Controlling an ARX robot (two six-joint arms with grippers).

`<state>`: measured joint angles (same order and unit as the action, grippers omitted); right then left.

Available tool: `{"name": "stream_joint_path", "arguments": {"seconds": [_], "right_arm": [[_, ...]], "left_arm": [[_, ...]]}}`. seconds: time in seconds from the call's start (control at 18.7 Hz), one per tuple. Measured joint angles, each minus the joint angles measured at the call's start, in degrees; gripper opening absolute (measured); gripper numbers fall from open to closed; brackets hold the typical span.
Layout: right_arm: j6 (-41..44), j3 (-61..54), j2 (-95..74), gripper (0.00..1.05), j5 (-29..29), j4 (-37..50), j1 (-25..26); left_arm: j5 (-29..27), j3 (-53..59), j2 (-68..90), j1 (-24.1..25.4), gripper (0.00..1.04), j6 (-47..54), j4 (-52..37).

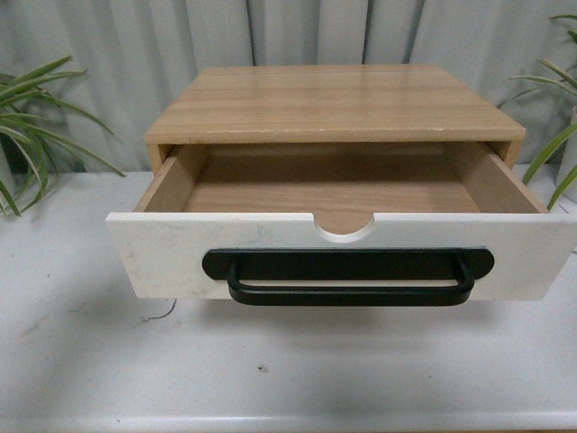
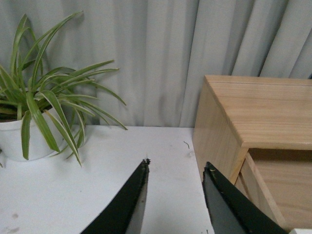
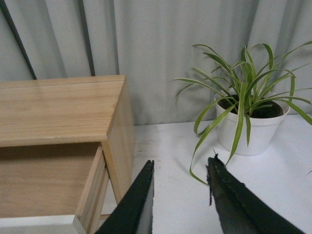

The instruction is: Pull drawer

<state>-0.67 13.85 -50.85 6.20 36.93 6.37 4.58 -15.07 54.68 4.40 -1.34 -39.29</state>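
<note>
Your drawer (image 1: 171, 257) sits at the middle of the white table (image 1: 81, 361), its white front well forward of the wooden cabinet (image 1: 334, 104) that houses it. You can look straight down into the light wood interior behind the semicircular notch (image 1: 343, 231). The black bar handle (image 1: 350, 276) runs across the front with nothing on it. By that, you can take the pull as done or very nearly so; whether the drawer has any travel left you cannot tell from here. In the front view neither arm shows. Your left gripper (image 2: 177, 164) hangs over bare table beside the cabinet's left wall, its jaws spread apart, holding and touching nothing. Your right gripper (image 3: 182, 160) is off the cabinet's right side, jaws likewise spread and empty, with the potted plant (image 3: 246, 109) beyond it. A second plant (image 2: 41, 105) stands well apart on the left.
</note>
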Motion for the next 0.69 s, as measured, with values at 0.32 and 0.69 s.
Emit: {"name": "stream_joint_path", "arguments": {"seconds": [0.32,0.69], "right_arm": [[0.55,-7.32,10.32,0.02,-5.73,-3.5,-6.49],[0.55,-11.67,23.17,0.02,-6.19,-11.17,-6.36]], "left_arm": [[-4.5,7.65,-10.47,-4.44,0.02,0.59,2.73],[-4.61,12.66,-24.41,-4.42,0.02,0.59,11.8]]}}
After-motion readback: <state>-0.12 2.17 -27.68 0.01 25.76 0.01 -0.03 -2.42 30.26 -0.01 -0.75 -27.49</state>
